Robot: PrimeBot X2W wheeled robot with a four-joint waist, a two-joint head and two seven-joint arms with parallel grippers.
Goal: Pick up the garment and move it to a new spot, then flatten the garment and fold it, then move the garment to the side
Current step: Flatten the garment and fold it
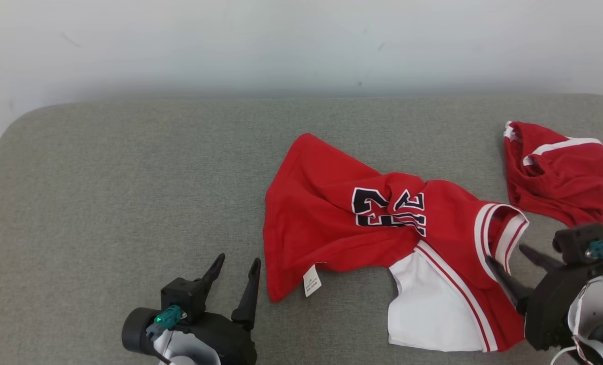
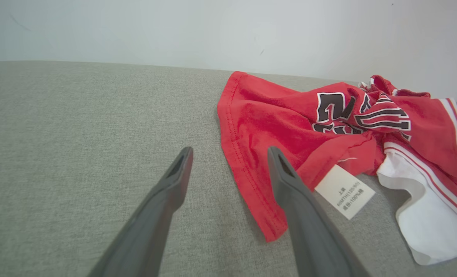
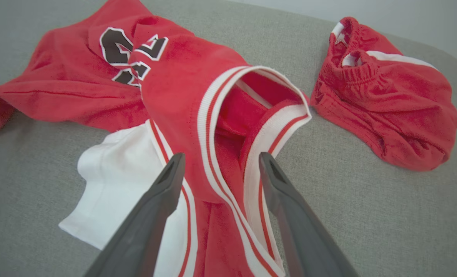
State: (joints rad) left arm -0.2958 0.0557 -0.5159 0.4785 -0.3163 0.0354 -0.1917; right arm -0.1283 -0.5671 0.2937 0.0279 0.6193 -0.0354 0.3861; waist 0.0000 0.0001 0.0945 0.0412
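The garment is a red jersey with dark numbers, striped white trim and a white panel. It lies crumpled on the grey cushioned surface, right of centre. My left gripper stands open just left of the jersey's lower hem, nothing between its fingers. In the left wrist view the garment and its white label lie right of my left gripper. My right gripper is open at the jersey's striped collar. In the right wrist view the right gripper straddles the collar band of the garment.
A second red piece, shorts with a white stripe, lies bunched at the far right, close to the right arm, and the shorts sit right of the collar. A pale wall backs the surface. The surface's left half is bare grey fabric.
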